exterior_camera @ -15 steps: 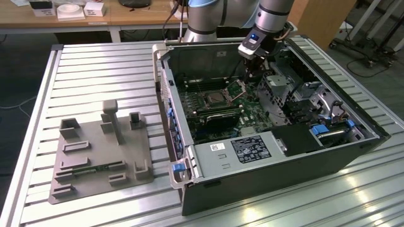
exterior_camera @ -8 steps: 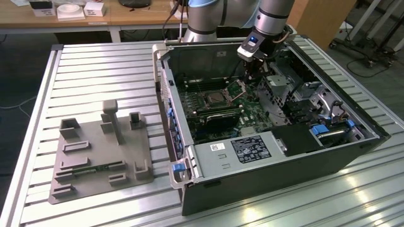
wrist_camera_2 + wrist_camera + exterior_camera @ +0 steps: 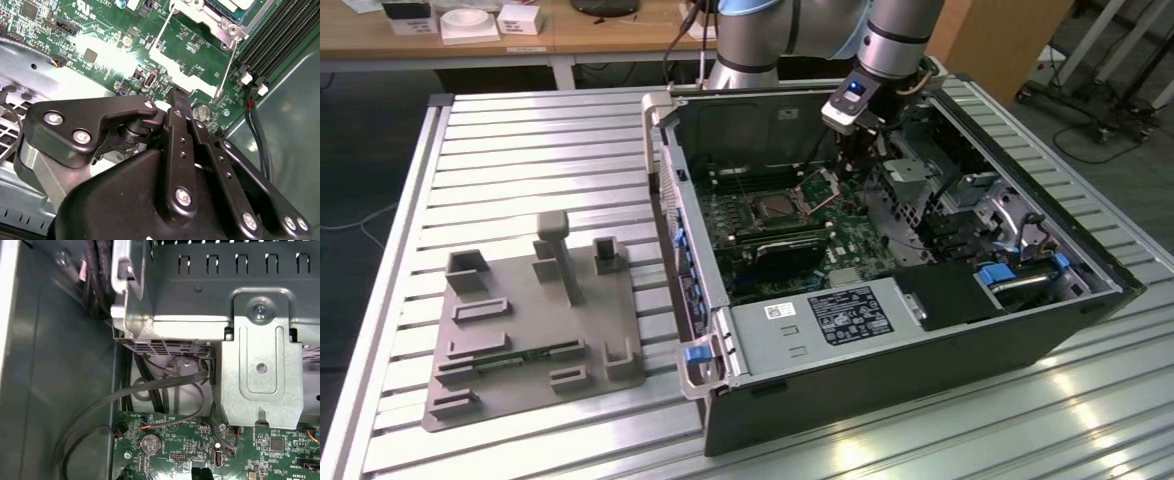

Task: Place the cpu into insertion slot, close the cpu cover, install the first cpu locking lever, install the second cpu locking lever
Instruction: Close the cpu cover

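The cpu (image 3: 777, 208) is being held flat in its socket, pale top up, and by the look of it is already seated.

- The socket is being carried on the green motherboard (image 3: 861, 245), inside the open computer case (image 3: 921, 372).
- The cpu cover (image 3: 825, 189) is being held raised on its hinge, just beside the socket toward the exterior view's right.
- The gripper (image 3: 857, 168) is being hung close to the cover's free edge, apart from the cpu. In the second wrist view its fingers (image 3: 179, 127) are being shown drawn together, nothing between them.

The step is being judged as closing the cover. A slow push high on the frame, along the hinge arc, is being judged best. The frame is best brought down square so the chip is not nudged.

The case is being borne by a slatted metal table (image 3: 520, 130). A grey fixture plate (image 3: 520, 330) is being carried there too, well apart from the case. A wooden bench (image 3: 620, 35) is being seen beyond the table.
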### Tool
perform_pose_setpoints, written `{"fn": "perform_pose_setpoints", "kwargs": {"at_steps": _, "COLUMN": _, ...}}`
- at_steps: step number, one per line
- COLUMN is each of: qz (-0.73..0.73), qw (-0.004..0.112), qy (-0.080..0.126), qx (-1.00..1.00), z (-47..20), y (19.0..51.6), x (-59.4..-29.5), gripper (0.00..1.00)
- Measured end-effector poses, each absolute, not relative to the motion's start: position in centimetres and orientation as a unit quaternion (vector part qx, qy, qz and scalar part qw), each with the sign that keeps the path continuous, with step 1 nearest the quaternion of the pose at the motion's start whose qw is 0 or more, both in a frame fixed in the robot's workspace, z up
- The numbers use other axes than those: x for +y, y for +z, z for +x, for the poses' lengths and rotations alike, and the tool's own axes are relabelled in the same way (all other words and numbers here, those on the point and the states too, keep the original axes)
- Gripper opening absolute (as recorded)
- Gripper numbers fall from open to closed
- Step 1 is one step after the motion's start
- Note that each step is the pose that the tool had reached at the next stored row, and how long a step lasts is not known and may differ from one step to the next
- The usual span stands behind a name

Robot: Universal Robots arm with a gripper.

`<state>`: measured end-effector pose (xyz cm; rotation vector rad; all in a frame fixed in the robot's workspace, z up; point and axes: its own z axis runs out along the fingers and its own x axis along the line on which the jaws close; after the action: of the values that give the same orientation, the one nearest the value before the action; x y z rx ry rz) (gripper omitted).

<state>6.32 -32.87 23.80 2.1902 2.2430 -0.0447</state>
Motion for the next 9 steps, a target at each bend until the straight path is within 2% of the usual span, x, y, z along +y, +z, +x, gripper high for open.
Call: {"fn": "perform_pose_setpoints", "kwargs": {"at_steps": 9, "qz": 0.699, "qw": 0.003, "qy": -0.015, "qx": 0.715, "z": 5.46, "y": 23.14, "x": -32.87, "gripper": 0.11}}
